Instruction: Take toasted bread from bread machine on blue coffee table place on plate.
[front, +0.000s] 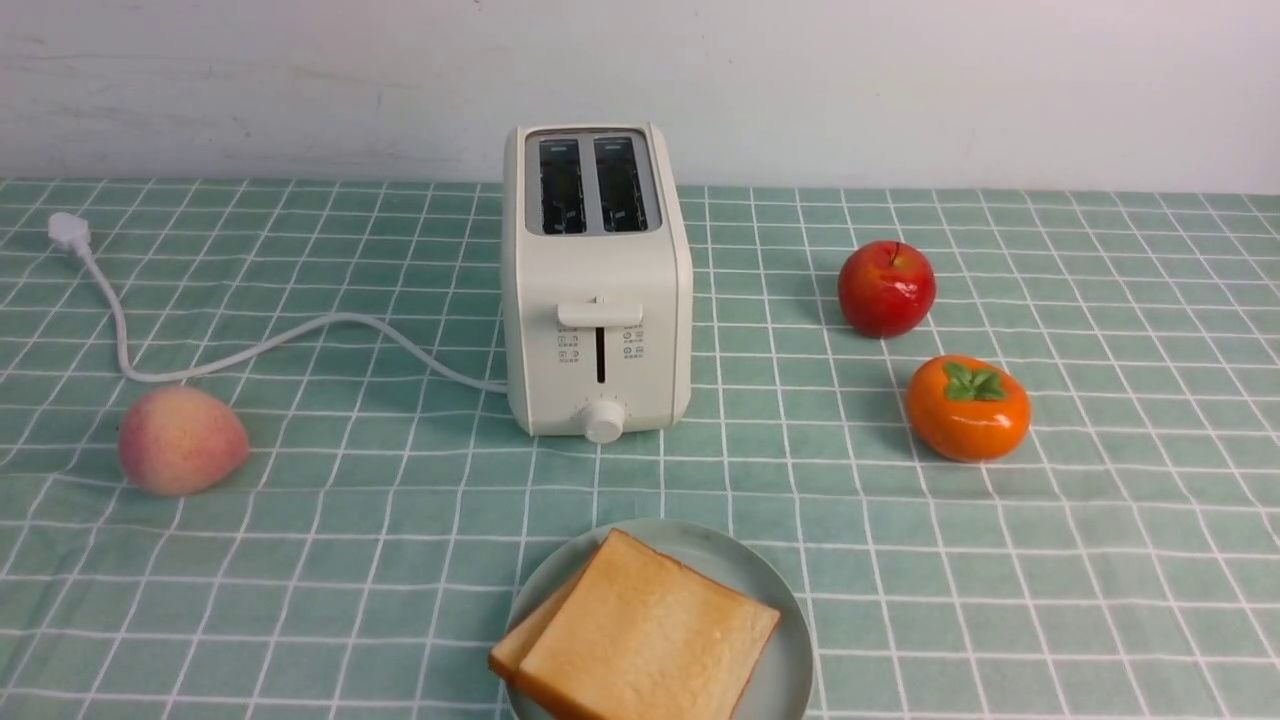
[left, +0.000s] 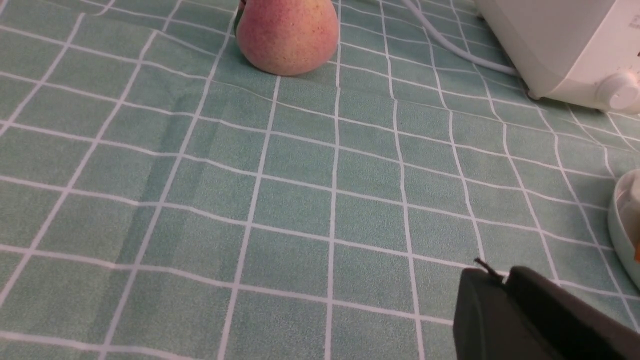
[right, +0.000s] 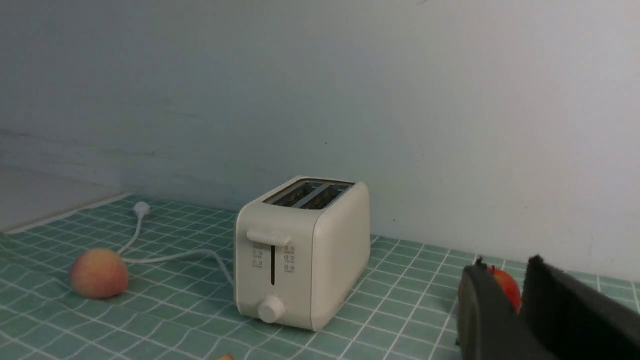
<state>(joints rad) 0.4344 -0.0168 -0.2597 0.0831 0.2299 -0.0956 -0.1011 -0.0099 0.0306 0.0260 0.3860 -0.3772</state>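
Two golden-tan square slices of toasted bread are lying stacked on the round pale blue-green plate at the bottom centre of the front view, with the cream-white boxy bread machine standing empty-slotted just above it on the mint-green grid-clothed coffee table. The left gripper is showing only as black fingers pressed close together with nothing between them. The right gripper is sitting slightly parted, holding nothing, a red apple showing through the gap.
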